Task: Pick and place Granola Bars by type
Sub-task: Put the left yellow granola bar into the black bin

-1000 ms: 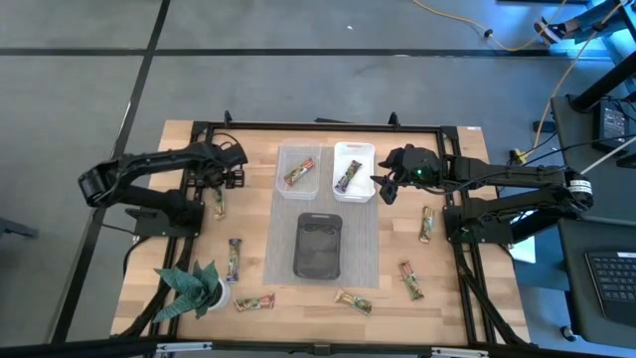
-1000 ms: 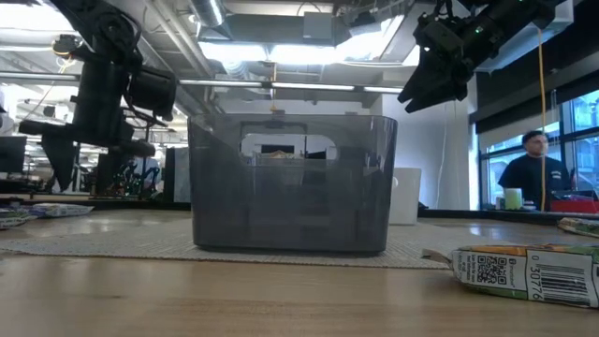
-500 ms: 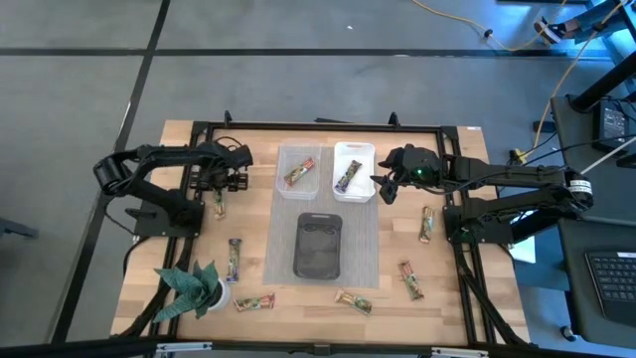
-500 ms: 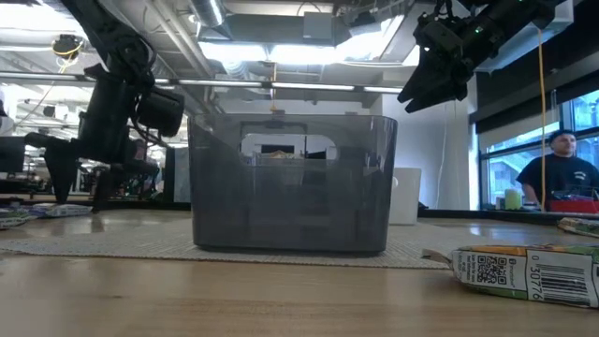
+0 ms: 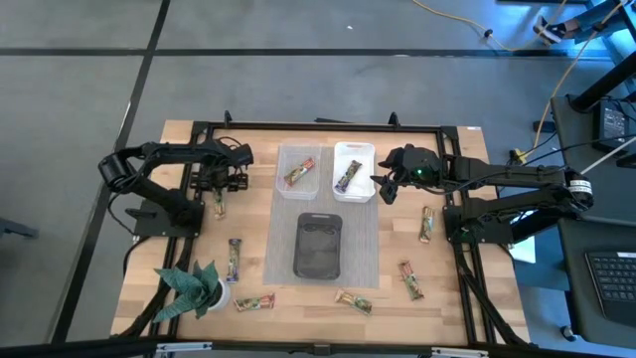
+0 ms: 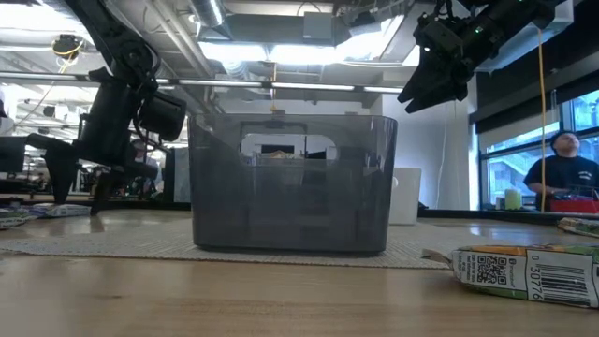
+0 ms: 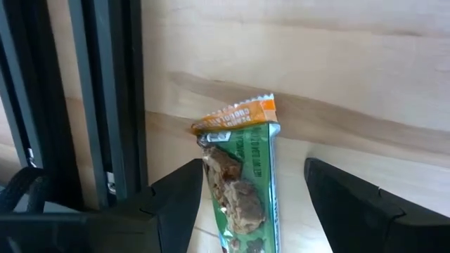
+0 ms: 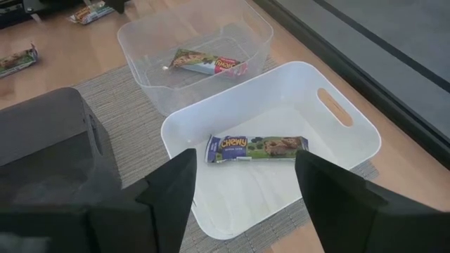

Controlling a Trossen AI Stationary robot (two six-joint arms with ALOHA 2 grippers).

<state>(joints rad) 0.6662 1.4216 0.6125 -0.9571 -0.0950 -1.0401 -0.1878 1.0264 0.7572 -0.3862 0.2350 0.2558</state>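
My left gripper is open and low over the table's left side. In the left wrist view it points down with one finger on either side of a green granola bar with an orange end, which lies flat on the wood; I see no touch. My right gripper hangs open, high above the right edge of the white tray. That tray holds a blue-ended bar. The clear tray holds a red-ended bar. Several more bars lie loose on the table.
A dark tray stands on the grey mat in front of the two light trays. Loose bars lie at the left, near edge and right. A green plant stands at the near-left corner. A person is beyond the table.
My left gripper has come down and a little toward the near edge, ending low over the green bar on the table's left, and is still moving slowly. The right arm has not moved. The person in the background has shifted.
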